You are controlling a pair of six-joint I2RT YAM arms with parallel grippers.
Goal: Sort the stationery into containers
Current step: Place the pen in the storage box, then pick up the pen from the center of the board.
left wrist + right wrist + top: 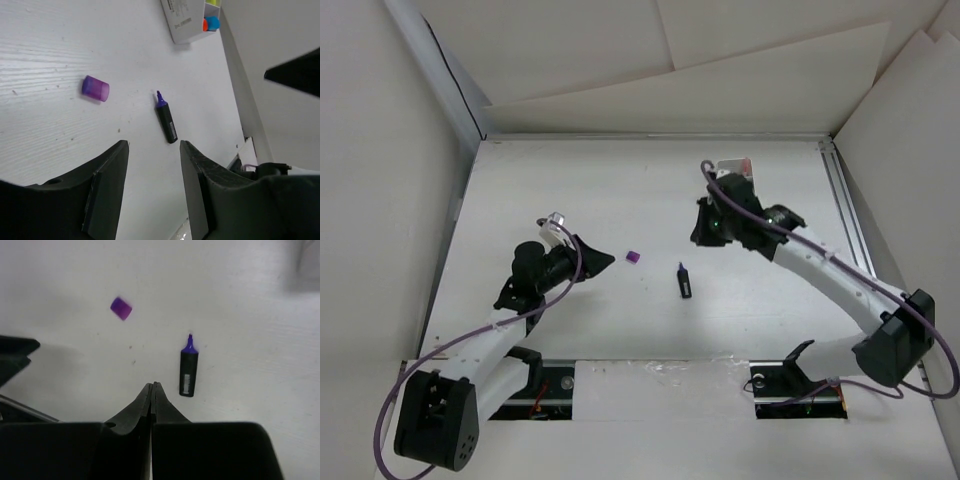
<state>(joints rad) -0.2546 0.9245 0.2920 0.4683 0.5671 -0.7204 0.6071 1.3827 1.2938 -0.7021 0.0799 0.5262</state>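
Landmark: purple highlighter (685, 281), a short black barrel lying flat on the white worktop (570, 190), about midway between the two arms.
Highlighter tip: bare and purple, pointing away from the arm bases; no cap on it.
Purple cap (633, 257): loose on the worktop, lying on its side, to the left of the highlighter and a little beyond its tip; near it but clearly apart.
Left hand (153, 145): fingers spread wide with nothing between them, left of the highlighter and on the far side of the cap from it; in its own wrist view both the cap and the highlighter lie ahead of the open gap, untouched.
Right hand (152, 390): fingers pressed together tip to tip, gripping nothing; it sits beyond the highlighter's tip and slightly to the right in the top view, raised off the worktop, apart from the barrel.
White box (182, 20): past the highlighter's tip end, well apart from it, close to the far right part of the worktop; in the top view the right arm hides most of it.
Box contents: an orange cap (205, 23) and a blue cap (214, 22) show side by side at one end, with something yellow-green in the next compartment; the rest is out of frame.
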